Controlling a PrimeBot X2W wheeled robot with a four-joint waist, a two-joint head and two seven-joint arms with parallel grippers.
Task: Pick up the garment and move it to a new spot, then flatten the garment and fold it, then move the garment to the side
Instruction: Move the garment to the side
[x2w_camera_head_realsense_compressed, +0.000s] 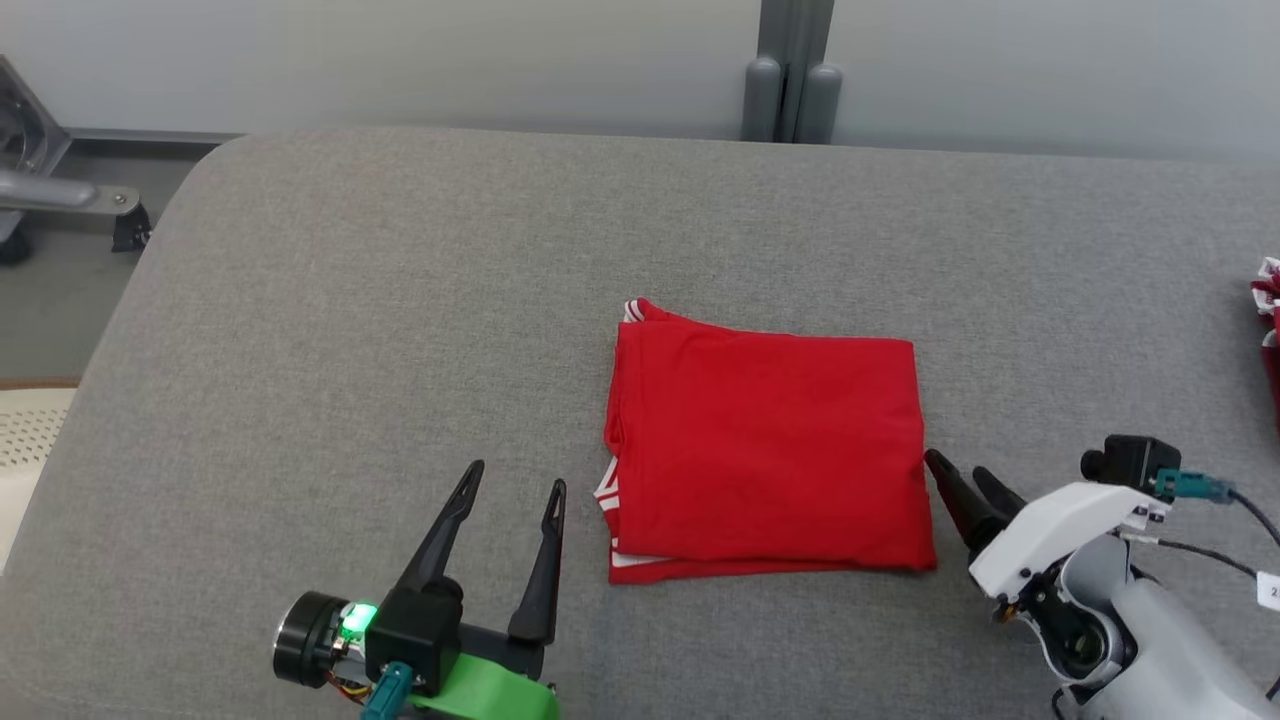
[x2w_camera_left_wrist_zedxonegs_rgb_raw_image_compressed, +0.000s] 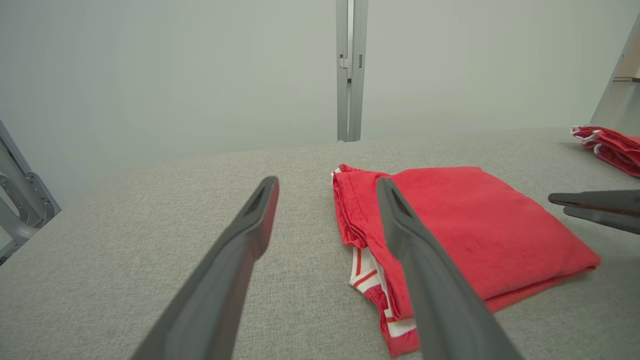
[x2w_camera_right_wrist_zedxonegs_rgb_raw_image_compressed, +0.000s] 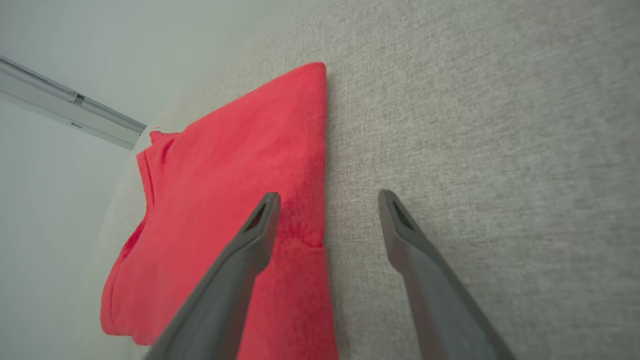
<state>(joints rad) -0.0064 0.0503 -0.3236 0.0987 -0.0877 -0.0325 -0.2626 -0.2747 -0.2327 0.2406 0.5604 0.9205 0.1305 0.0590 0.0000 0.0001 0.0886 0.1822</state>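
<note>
The folded red garment (x2w_camera_head_realsense_compressed: 765, 455) lies mid-frame on the grey table (x2w_camera_head_realsense_compressed: 400, 300). The left gripper (x2w_camera_head_realsense_compressed: 515, 480), lower left, and the right gripper (x2w_camera_head_realsense_compressed: 955, 465), at the garment's right edge, both gape wide and empty. They flank it, probably ready to move it aside.

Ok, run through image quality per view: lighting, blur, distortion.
Head view: even, soft light, sharp, no glare on the folded red garment. Left wrist view: grey surface bows at its far edge, near fingers look soft. Right wrist view: tilted, surface edge curves.
</note>
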